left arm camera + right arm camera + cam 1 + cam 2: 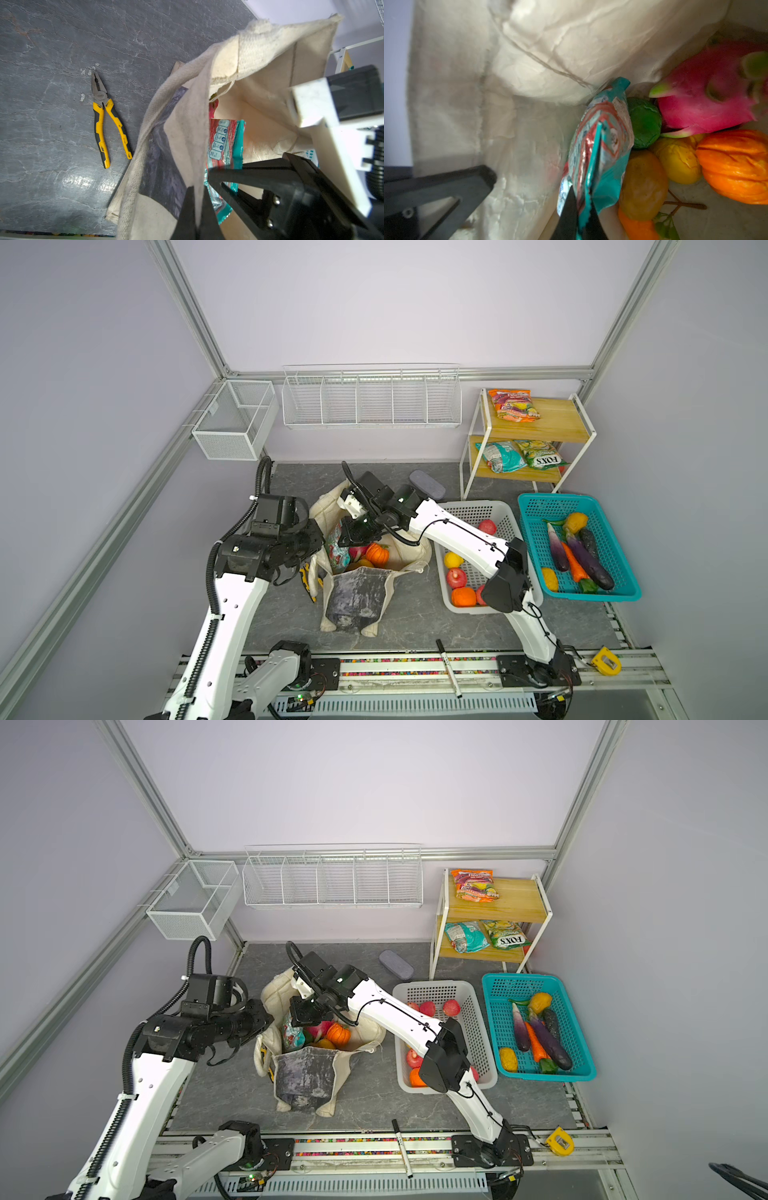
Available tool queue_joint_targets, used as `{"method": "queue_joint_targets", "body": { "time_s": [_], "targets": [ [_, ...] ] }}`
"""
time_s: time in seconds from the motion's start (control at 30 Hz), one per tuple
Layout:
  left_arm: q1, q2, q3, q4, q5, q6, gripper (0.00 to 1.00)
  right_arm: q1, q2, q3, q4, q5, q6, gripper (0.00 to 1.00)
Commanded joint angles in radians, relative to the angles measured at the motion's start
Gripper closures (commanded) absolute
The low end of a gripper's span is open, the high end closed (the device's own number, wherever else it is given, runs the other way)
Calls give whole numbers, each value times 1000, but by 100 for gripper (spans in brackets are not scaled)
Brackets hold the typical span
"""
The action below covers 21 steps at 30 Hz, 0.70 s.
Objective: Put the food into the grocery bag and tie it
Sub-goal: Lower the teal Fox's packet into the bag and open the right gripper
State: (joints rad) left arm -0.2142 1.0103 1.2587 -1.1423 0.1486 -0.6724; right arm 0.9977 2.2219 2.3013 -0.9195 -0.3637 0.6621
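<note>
snack packet (602, 133) in grocery bag (357, 601) | pliers (99, 124) — left of bag

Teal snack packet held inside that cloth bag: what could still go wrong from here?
1. The right gripper pinches only the crimped edge of the teal snack packet, so it might slip or tear.
2. The left gripper holds just a thin fold of the grocery bag rim. If that slips, the floppy mouth could collapse around the packet.
3. The packet stands on edge beside the dragon fruit, so it may stick up and hinder tying.
</note>
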Motion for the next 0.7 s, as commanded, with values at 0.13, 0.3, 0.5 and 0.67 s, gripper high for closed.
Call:
{"method": "queue_joint_targets", "body": {
  "time_s": [0.13, 0.3, 0.5, 0.67],
  "targets": [
    [6, -13, 31, 9, 9, 3, 99, 3, 3, -89, -9, 95, -129, 92],
    [6, -4, 31, 22, 9, 2, 99, 4, -8, -110, -10, 138, -154, 85],
    [4, 5, 34, 32, 19, 0, 99, 4, -25, -111, -11, 165, -160, 74],
    [3, -2, 26, 31, 20, 0, 99, 6, -53, -102, -10, 184, -158, 56]
  ]
}}
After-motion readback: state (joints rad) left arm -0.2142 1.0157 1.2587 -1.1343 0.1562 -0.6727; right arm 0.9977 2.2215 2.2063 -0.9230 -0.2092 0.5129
